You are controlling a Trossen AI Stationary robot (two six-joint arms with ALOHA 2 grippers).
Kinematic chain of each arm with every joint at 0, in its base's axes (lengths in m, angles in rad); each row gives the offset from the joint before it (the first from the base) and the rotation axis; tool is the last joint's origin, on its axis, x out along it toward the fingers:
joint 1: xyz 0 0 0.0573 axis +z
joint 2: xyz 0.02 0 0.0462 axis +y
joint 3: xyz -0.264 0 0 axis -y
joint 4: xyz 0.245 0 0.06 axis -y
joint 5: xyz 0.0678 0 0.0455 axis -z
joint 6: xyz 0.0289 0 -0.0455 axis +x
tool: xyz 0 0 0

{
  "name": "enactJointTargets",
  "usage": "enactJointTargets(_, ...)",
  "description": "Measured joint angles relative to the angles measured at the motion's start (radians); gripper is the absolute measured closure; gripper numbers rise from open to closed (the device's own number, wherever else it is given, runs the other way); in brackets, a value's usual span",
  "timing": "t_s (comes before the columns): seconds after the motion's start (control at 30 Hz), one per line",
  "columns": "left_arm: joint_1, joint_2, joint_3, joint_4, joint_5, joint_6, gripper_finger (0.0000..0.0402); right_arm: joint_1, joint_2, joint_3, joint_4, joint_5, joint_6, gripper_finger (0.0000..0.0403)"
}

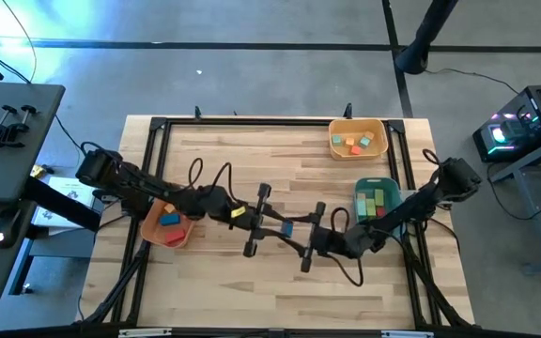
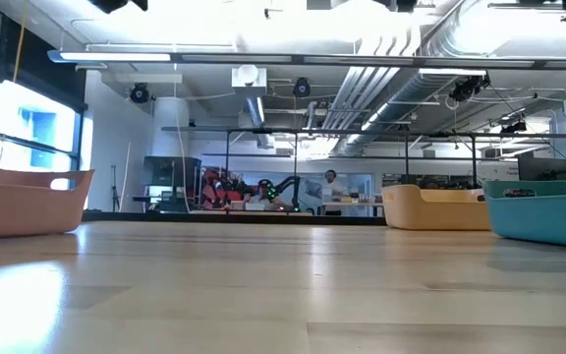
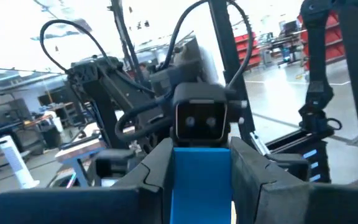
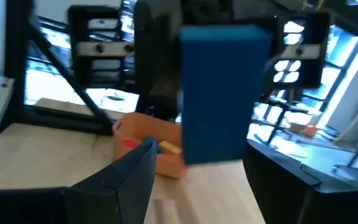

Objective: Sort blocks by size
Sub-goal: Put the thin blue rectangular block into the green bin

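High view: above mid-table, the left gripper (image 1: 269, 222) clamps a blue rectangular painted block (image 1: 286, 229), facing the right gripper (image 1: 314, 237). Right fingers (image 4: 129, 177) stand apart either side of that block, not touching.

Block (image 1: 285, 228) btwn 2 hands, mid-table (image 1: 252, 169)
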Motion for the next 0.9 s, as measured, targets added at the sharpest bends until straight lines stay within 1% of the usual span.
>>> enactJointTargets(0.07,-0.009,0.000,0.000,0.005,-0.007,0.002,0.0318,0.000,0.000,0.025,-0.021,0.020,-0.016,0.0170)
enactJointTargets(0.1,-0.012,0.000,0.000,0.010,-0.007,0.002,0.0318,0.000,0.000,0.036,-0.039,0.014,-0.016,0.0170)
enactJointTargets(0.23,-0.017,-0.001,0.000,0.014,-0.014,0.002,0.0315,0.000,0.000,0.058,-0.077,-0.046,-0.016,0.0179)
enactJointTargets(0.3,-0.018,-0.001,0.000,0.011,-0.012,-0.001,0.0314,0.006,-0.001,0.063,-0.075,-0.046,-0.017,0.0196)
enactJointTargets(0.4,-0.018,-0.001,0.000,-0.005,-0.007,-0.001,0.0310,0.013,-0.006,0.063,-0.083,-0.037,-0.016,0.0238)
enactJointTargets(0.47,-0.018,-0.001,0.001,-0.019,-0.007,0.000,0.0301,0.019,-0.011,0.063,-0.097,-0.017,-0.013,0.0270)
enactJointTargets(0.5,-0.018,-0.001,0.001,-0.025,-0.007,0.002,0.0295,0.022,-0.017,0.063,-0.116,-0.003,-0.010,0.0275)
enactJointTargets(0.57,-0.017,-0.001,0.003,-0.050,-0.015,-0.006,0.0278,0.032,-0.042,0.063,-0.198,0.036,0.018,0.0275)
enactJointTargets(0.63,-0.014,-0.004,0.002,-0.079,-0.032,-0.037,0.0257,0.046,-0.085,0.063,-0.335,0.095,0.084,0.0275)
enactJointTargets(0.67,-0.012,-0.008,0.000,-0.099,-0.038,-0.047,0.0245,0.051,-0.115,0.063,-0.430,0.122,0.148,0.0275)
enactJointTargets(0.73,-0.010,-0.021,0.000,-0.127,-0.067,-0.051,0.0221,0.061,-0.189,0.064,-0.669,0.157,0.355,0.0275)
enactJointTargets(0.83,-0.009,-0.046,0.001,-0.175,-0.157,-0.052,0.0194,0.062,-0.292,0.063,-1.123,0.148,0.802,0.0275)
enactJointTargets(0.9,-0.011,-0.057,0.001,-0.218,-0.210,-0.054,0.0184,0.054,-0.364,0.063,-1.412,0.089,1.117,0.0275)
